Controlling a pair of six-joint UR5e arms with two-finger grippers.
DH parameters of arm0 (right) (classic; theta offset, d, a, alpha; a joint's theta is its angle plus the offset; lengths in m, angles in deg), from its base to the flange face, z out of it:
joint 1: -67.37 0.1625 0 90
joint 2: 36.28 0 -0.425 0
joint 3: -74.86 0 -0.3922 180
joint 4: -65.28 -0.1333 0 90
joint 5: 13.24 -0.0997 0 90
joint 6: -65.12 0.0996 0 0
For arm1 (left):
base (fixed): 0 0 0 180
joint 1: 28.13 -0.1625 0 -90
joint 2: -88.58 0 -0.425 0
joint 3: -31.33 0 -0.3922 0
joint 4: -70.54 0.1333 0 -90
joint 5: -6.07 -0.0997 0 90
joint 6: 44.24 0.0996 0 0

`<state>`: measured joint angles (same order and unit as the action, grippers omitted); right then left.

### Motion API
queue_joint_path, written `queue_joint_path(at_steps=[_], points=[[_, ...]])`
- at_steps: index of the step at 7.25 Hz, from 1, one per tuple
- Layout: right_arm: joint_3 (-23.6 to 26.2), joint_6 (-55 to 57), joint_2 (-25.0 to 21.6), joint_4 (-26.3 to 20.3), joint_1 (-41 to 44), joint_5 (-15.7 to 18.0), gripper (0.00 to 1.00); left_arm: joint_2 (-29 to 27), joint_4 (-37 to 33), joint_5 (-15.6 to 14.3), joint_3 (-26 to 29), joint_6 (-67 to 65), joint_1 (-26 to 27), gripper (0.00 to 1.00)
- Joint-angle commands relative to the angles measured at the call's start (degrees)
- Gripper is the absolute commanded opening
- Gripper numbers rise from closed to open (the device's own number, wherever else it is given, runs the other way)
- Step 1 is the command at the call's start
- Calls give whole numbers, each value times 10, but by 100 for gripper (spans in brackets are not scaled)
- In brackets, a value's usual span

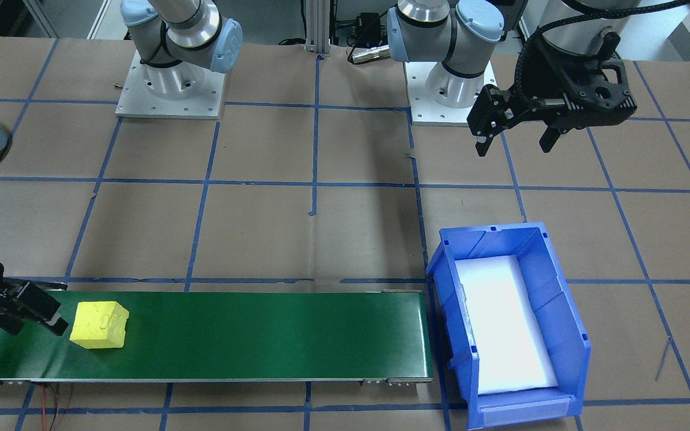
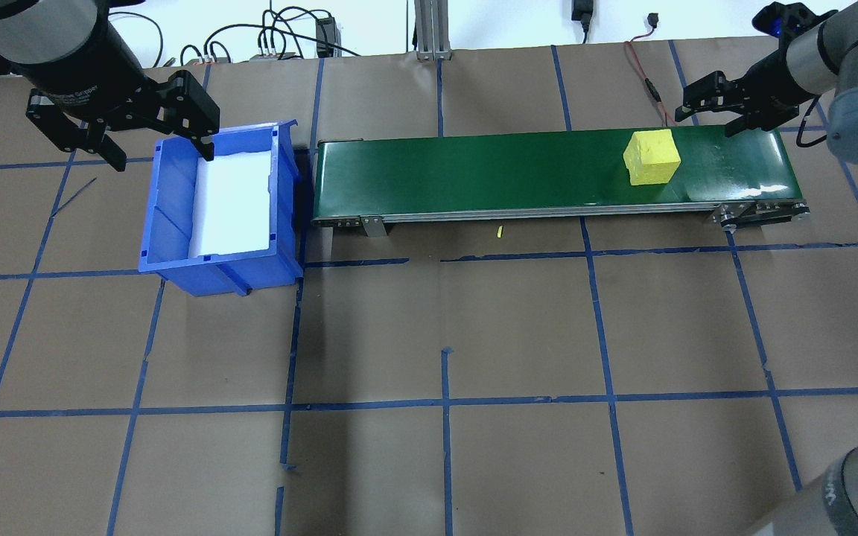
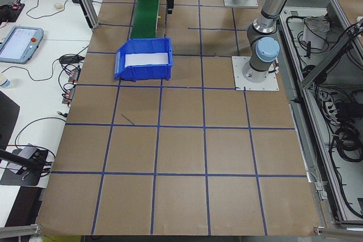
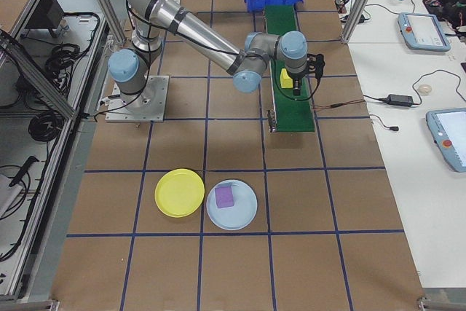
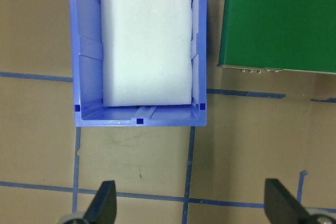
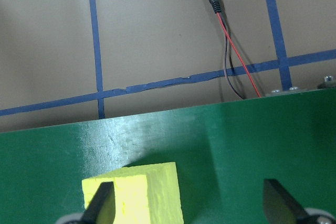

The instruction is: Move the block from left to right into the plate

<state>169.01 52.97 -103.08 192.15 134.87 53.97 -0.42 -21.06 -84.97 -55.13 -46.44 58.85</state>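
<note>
The yellow block [image 2: 651,156] sits on the green conveyor belt [image 2: 474,171] near its right end, and shows in the front view as the block [image 1: 99,324]. My right gripper [image 2: 713,113] hovers open just past the block by the belt's far edge. In the right wrist view the block [image 6: 134,195] lies low, close to the left finger, with nothing gripped. The yellow plate [image 4: 180,192] lies on the table far from the belt, seen only in the exterior right view. My left gripper [image 2: 159,147] hangs open over the blue bin [image 2: 168,223], holding nothing.
The blue bin [image 1: 566,323] with a white liner stands at the belt's other end. A light blue plate [image 4: 244,218] holding a purple block [image 4: 224,196] lies beside the yellow plate. A red and black cable [image 6: 233,51] runs behind the belt.
</note>
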Motion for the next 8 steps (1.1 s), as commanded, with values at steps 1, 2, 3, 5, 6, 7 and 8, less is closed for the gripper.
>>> queue_joint_path(at_steps=[1, 2, 3, 5, 6, 7, 8], points=[[8, 5, 2, -1, 0, -2, 100, 1, -28, -2, 7, 0, 0, 100], [12, 5, 3, -1, 0, -2, 100, 1, -28, -4, 6, 0, 0, 100], [14, 5, 3, -1, 0, -2, 100, 3, -30, -7, 7, 1, 0, 100], [24, -3, 4, 0, 0, 4, 95, 5, -33, -8, 8, 3, -1, 100], [38, -14, 4, 0, 0, 26, 78, 14, -38, -9, 2, 2, -1, 100], [46, -53, 6, 0, 0, 53, 64, 16, -38, -9, 2, 2, -3, 100], [43, -73, 5, 0, -1, 70, 54, 16, -38, -6, 1, 2, -2, 100]])
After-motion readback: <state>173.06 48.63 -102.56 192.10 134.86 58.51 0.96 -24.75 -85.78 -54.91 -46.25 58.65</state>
